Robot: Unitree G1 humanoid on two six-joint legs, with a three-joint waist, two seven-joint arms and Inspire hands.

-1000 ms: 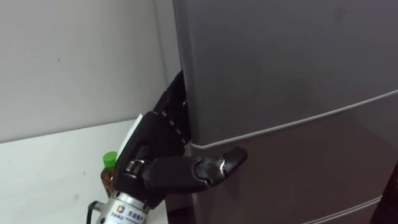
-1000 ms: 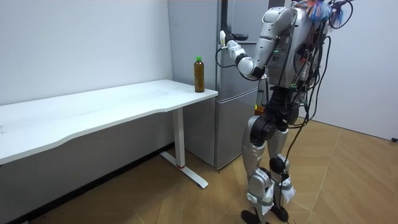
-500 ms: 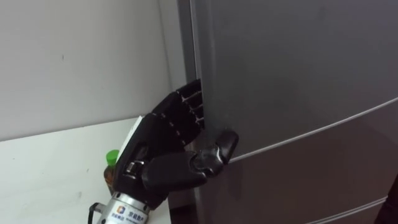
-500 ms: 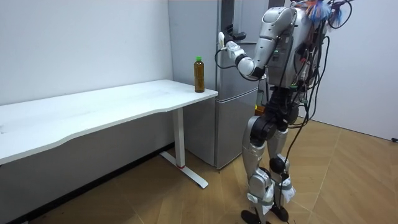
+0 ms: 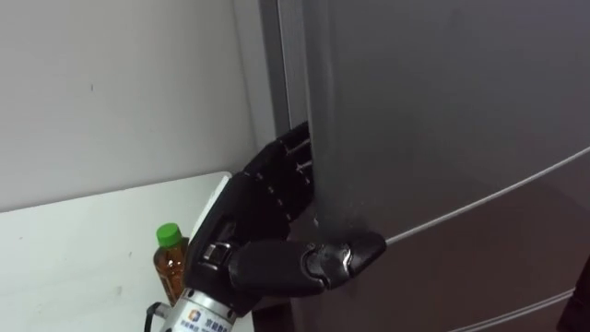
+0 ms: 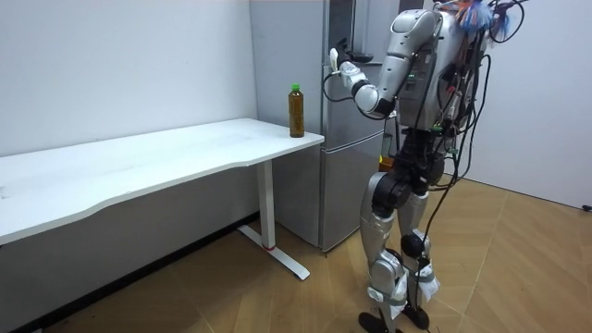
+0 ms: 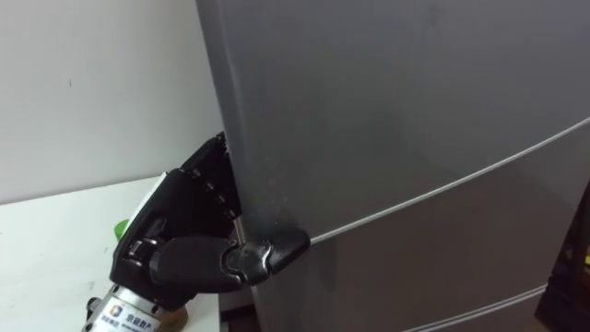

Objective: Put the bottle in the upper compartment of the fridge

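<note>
Grey fridge door: smooth metal, satin sheen, faint smudges. Black left hand: matt plastic shell, thumb slightly glossy; wrist collar bare metal. Clear bottle: glossy plastic, green plastic cap. White worktop: smooth, matt. Room floor: wood parquet, low sheen.

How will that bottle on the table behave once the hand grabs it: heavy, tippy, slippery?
Filled with brown liquid almost to its green cap, the bottle is probably heavy for its size. Tall and narrow, near the corner of the table, it could tip if nudged. The left hand grips the edge of the fridge door.
</note>
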